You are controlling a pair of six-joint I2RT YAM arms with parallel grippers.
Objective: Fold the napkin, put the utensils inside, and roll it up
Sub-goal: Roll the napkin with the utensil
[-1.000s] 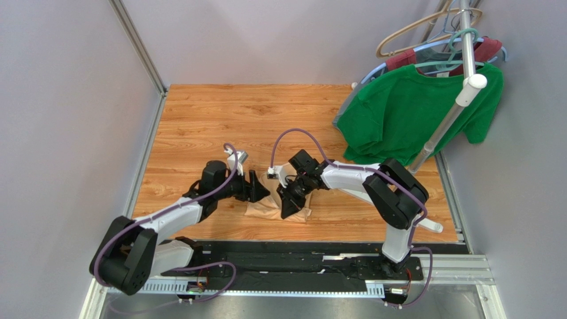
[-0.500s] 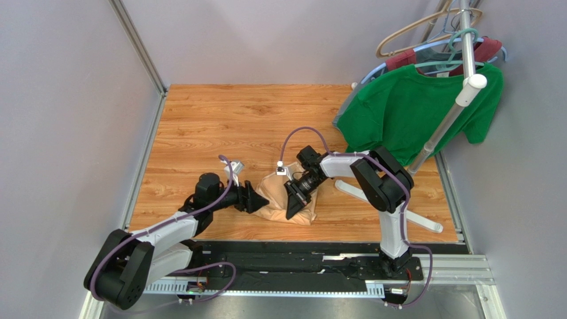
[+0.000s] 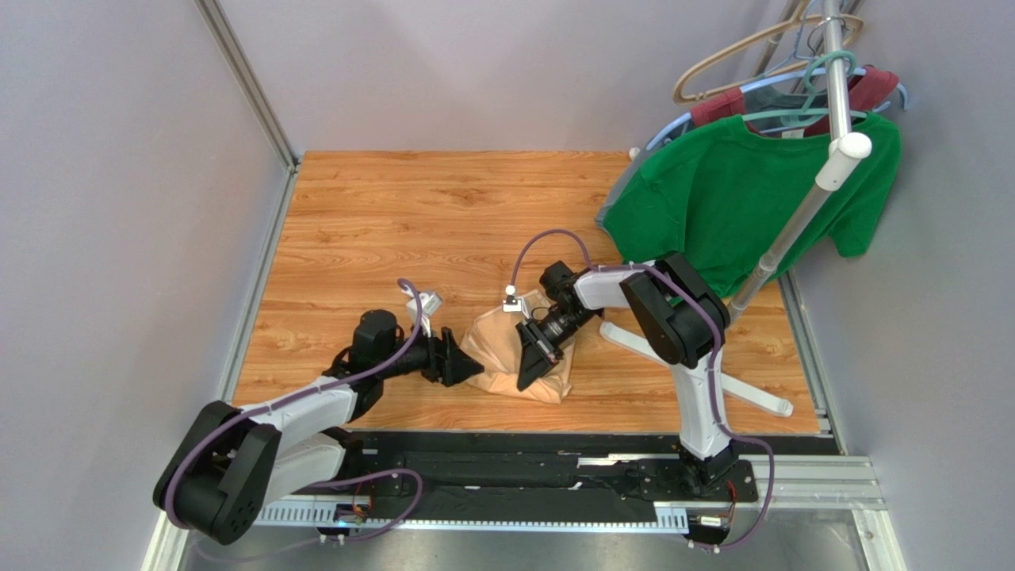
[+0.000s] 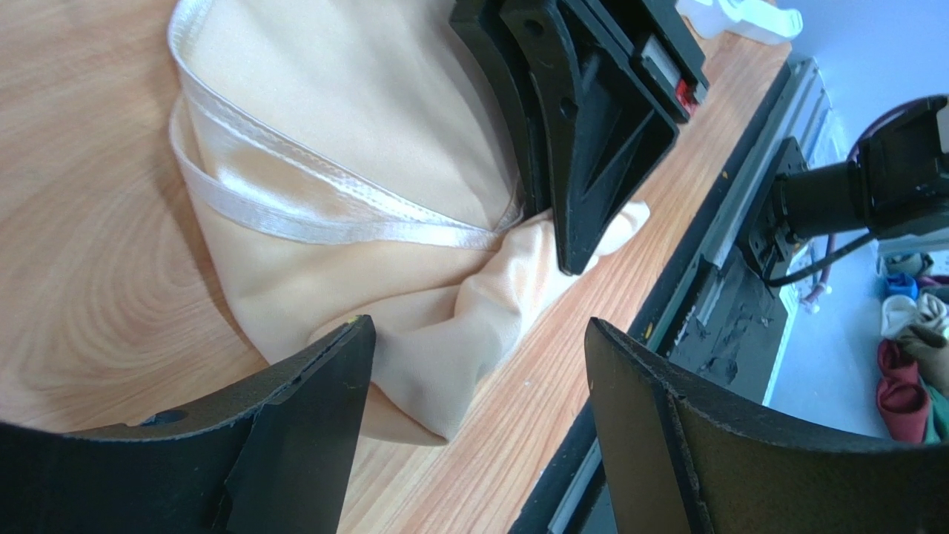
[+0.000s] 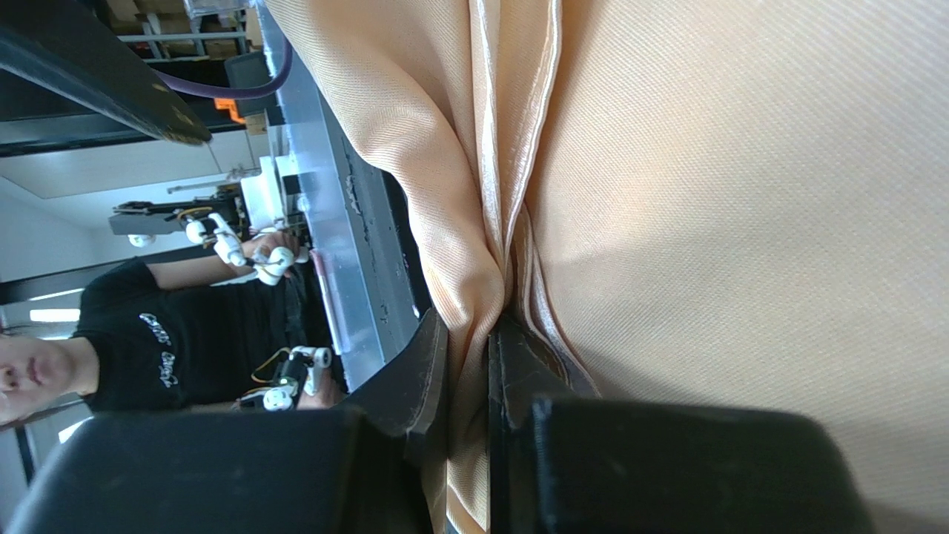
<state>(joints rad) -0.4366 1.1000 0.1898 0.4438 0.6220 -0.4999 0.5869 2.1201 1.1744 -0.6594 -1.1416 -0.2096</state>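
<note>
The peach-tan napkin (image 3: 494,345) lies bunched on the wooden table near the front edge; it also shows in the left wrist view (image 4: 368,167) and the right wrist view (image 5: 724,167). My right gripper (image 3: 530,371) is shut on a fold of the napkin, with the cloth pinched between its fingers (image 5: 473,367). My left gripper (image 3: 473,366) is open at the napkin's left side, its jaws spread wide and empty (image 4: 473,367), just short of the cloth's loose corner. No spoon is in view.
A green T-shirt (image 3: 739,208) hangs on a white rack (image 3: 822,179) at the back right; a rack leg (image 3: 715,375) lies on the table right of the napkin. The black rail (image 3: 536,458) runs along the table's near edge.
My right gripper has dragged the napkin a little to the right. My left gripper still sits open beside the cloth.
</note>
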